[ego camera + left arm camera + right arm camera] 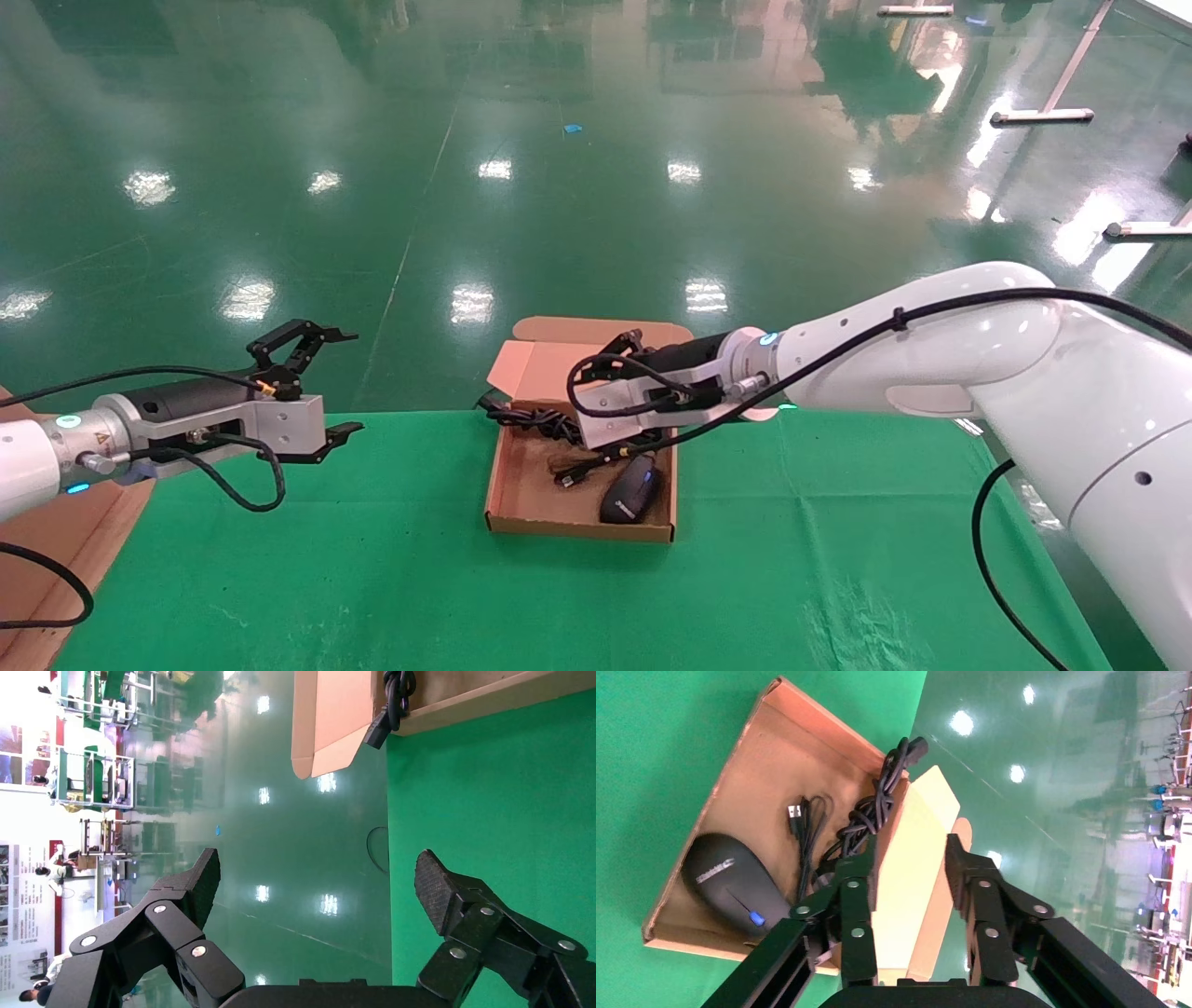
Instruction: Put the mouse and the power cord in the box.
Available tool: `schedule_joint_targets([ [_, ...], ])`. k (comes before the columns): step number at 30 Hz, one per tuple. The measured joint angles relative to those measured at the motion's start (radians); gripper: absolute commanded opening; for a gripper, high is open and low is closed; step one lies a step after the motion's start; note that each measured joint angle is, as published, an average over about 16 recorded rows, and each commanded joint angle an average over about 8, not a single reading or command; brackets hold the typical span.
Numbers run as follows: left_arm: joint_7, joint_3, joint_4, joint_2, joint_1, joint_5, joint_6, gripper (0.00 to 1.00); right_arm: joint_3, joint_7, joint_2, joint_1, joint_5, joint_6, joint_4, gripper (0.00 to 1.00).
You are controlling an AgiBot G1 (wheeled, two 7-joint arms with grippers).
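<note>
Right tool [909, 874] hangs over the far part of the box [503, 485], fingers slightly open and still opening, gripping nothing — one finger [856, 881] sits inside the box wall, the other outside it over the pale lid [912, 881], so the hinge wall lies between them. Left tool [321, 382] is moving well off to the side above the worktop [838, 559] edge, spread wide and empty.

Mouse [729, 881] lies flat on the box floor, just beneath and to the near side of the right tool; its thin cable [807, 829] loops beside it with the USB plug showing. Power cord [877, 804] is a twisted bundle against the far corner, right under the tool's inner finger — the plug end [914, 744] pokes up over the box rim and hangs outside.

Judged risks from here:
- The cord is not fully in; that plug end riding over the rim could tip the bundle back out, or block the lid if it is folded down
- The inner finger looks very close to the cord loops; lifting away could snag a loop and drag the bundle up
- Clenching where it stands would pinch the hinge wall and likely shift or lift the light carton
- The mouse cable sits slack near the cord; any drag on one may pull the other
</note>
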Motion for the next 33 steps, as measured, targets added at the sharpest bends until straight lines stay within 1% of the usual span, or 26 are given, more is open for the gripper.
schedule_joint_targets([
  [5,-0.055,-0.026,-0.037,-0.011,0.018,-0.003,0.023,1.0,0.036,0.036,0.034,-0.028,0.032,-0.03,0.037,1.0],
  [9,-0.126,-0.059,-0.085,-0.025,0.041,-0.007,0.053,1.0,0.077,0.08,0.075,-0.064,0.07,-0.064,0.082,1.0],
  [33,-0.699,-0.333,-0.466,-0.142,0.227,-0.041,0.299,1.0,0.382,0.405,0.378,-0.327,0.356,-0.315,0.414,1.0],
])
